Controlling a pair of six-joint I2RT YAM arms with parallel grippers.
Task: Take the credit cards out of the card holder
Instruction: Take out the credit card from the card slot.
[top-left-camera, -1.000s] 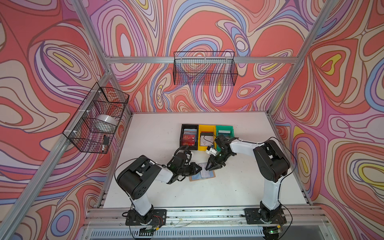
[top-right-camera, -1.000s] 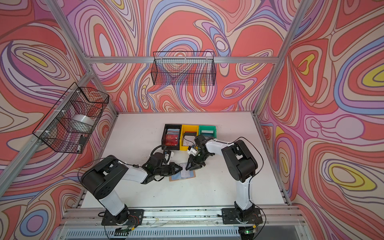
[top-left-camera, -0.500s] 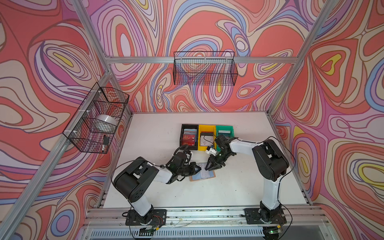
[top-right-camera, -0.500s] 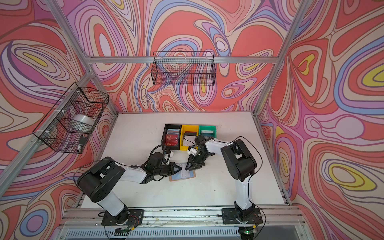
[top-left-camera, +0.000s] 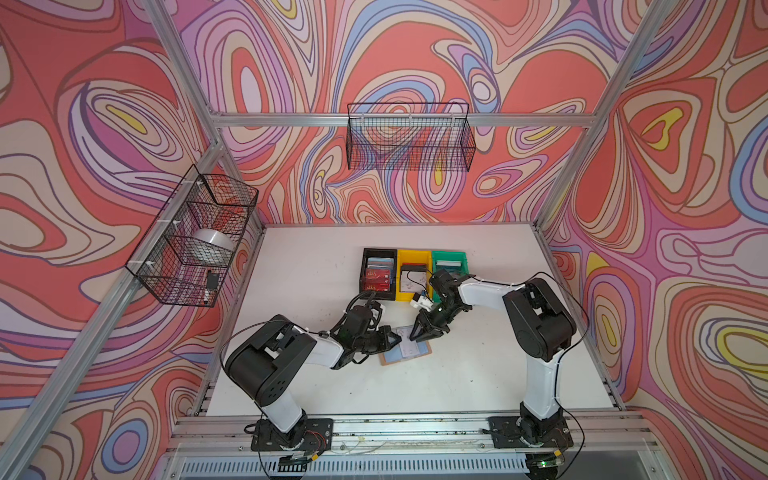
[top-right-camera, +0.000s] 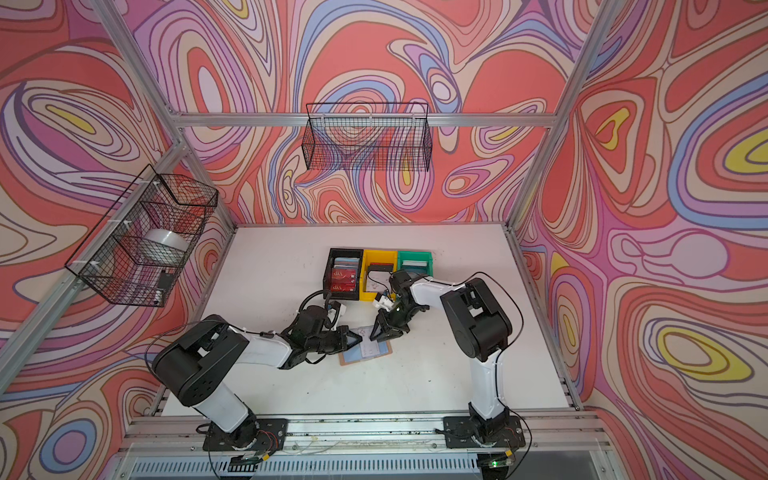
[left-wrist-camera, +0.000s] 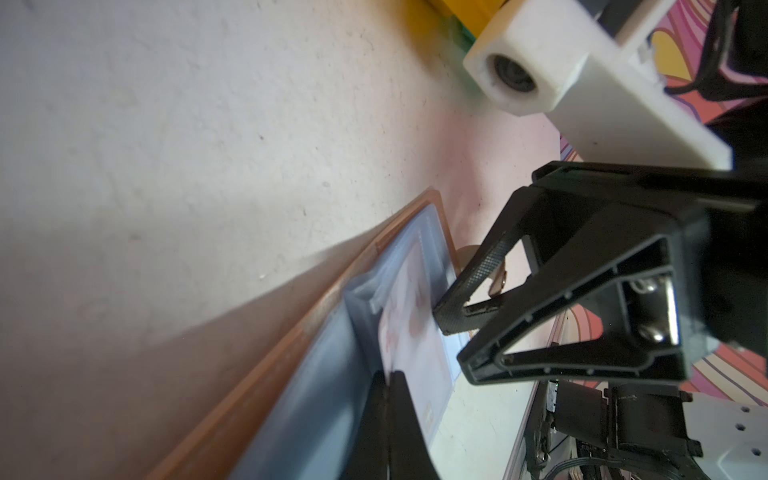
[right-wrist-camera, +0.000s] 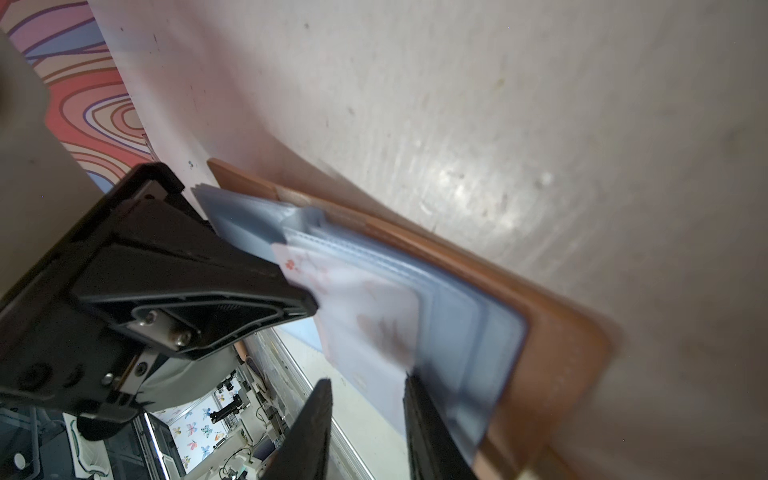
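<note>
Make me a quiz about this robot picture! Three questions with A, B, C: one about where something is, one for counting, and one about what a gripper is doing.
1. Where does the card holder lie?
A. on a chair
B. on the table, between the left gripper and the right gripper
C. inside a drawer

2. How many plastic bins stand in a row behind it?
A. one
B. five
C. three

3. What is the left gripper doing?
A. it is shut on a white card
B. it is wide open over bare table
C. it is holding a cup

Answers:
1 B: both top views show it lying open on the table between the two grippers.
2 C: a black bin, a yellow bin and a green bin stand side by side.
3 A: the left wrist view shows its fingers pinched together at the card's edge.
</note>
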